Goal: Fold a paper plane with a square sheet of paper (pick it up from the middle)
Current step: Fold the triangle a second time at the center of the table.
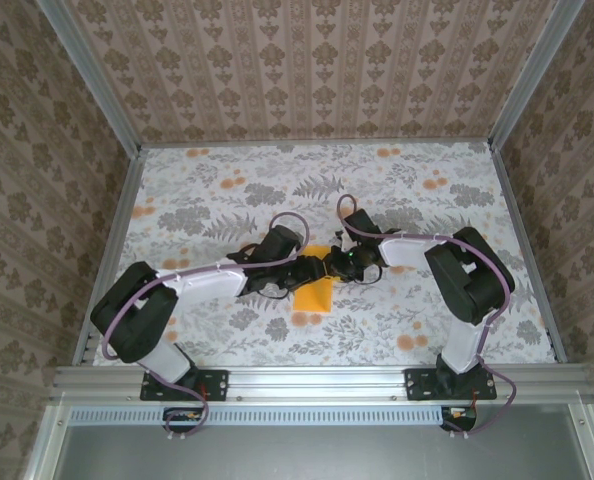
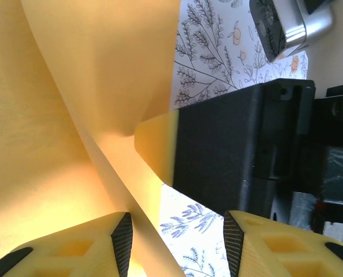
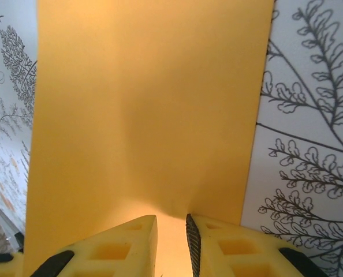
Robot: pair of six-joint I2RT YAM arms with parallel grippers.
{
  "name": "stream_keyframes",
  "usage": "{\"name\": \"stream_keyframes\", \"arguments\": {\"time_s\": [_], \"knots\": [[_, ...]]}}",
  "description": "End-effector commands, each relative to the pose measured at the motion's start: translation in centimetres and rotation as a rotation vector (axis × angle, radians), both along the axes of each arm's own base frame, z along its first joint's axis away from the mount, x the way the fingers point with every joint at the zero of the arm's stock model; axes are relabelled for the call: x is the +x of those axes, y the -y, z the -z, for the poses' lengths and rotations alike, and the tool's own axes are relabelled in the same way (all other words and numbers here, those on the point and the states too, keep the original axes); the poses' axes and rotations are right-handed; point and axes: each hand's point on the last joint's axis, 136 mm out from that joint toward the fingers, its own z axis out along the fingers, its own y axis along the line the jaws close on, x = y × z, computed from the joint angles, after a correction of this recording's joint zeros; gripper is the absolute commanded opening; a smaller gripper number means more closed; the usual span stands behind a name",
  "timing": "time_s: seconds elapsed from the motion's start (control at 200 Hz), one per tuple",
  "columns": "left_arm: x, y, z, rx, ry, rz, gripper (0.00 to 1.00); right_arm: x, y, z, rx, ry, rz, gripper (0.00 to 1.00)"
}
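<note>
The square sheet of paper (image 1: 315, 292) is plain orange-yellow and lies at the table's middle between both grippers. My right gripper (image 1: 339, 265) reaches it from the right. In the right wrist view its jaws (image 3: 171, 231) are nearly together, and the paper (image 3: 148, 104) puckers at their tips. The left wrist view shows the sheet (image 2: 90, 75) curled upward, with one right finger (image 2: 157, 144) pressed against it. My left gripper (image 1: 299, 270) comes in from the left. It stands open (image 2: 177, 242), and a raised strip of paper runs between its fingers, close to the left one.
A floral cloth (image 1: 407, 200) covers the table, boxed in by aluminium rails (image 1: 522, 250) and patterned walls. The two wrists nearly touch over the sheet. A silver part of the right arm (image 2: 281, 29) hangs just beyond the left gripper.
</note>
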Motion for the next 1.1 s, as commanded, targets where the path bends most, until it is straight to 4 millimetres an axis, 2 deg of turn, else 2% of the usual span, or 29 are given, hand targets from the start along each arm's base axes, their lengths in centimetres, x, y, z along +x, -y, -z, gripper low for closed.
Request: {"name": "stream_keyframes", "arguments": {"time_s": [0.0, 0.21, 0.32, 0.625, 0.7, 0.79, 0.925, 1.095], "knots": [[0.3, 0.0, 0.6, -0.019, -0.017, -0.014, 0.5, -1.2, 1.1, 1.0, -0.007, -0.069, 0.026, 0.25], [0.5, 0.1, 1.0, -0.036, -0.03, -0.016, 0.52, -0.9, 0.6, -1.2, 0.042, -0.047, 0.01, 0.25], [0.4, -0.1, 1.5, -0.027, -0.044, -0.023, 0.51, -0.8, 0.9, -2.2, 0.042, -0.021, 0.005, 0.2], [1.1, 0.0, 2.3, -0.028, -0.069, -0.043, 0.5, -2.2, 2.2, -1.7, 0.003, -0.022, -0.006, 0.2], [1.3, 0.0, 2.6, -0.027, -0.079, -0.053, 0.5, -2.5, 2.8, -2.1, -0.004, 0.006, -0.011, 0.2], [1.4, 0.1, 2.9, -0.025, -0.089, -0.059, 0.5, -2.9, 3.5, -3.0, -0.011, 0.057, -0.016, 0.24], [1.5, 0.1, 3.2, -0.022, -0.099, -0.063, 0.5, -3.6, 4.3, -4.5, -0.01, 0.145, -0.03, 0.35], [1.6, 0.0, 3.3, -0.018, -0.104, -0.068, 0.49, -4.3, 3.5, -6.1, 0.066, 0.197, -0.079, 0.44]]}}
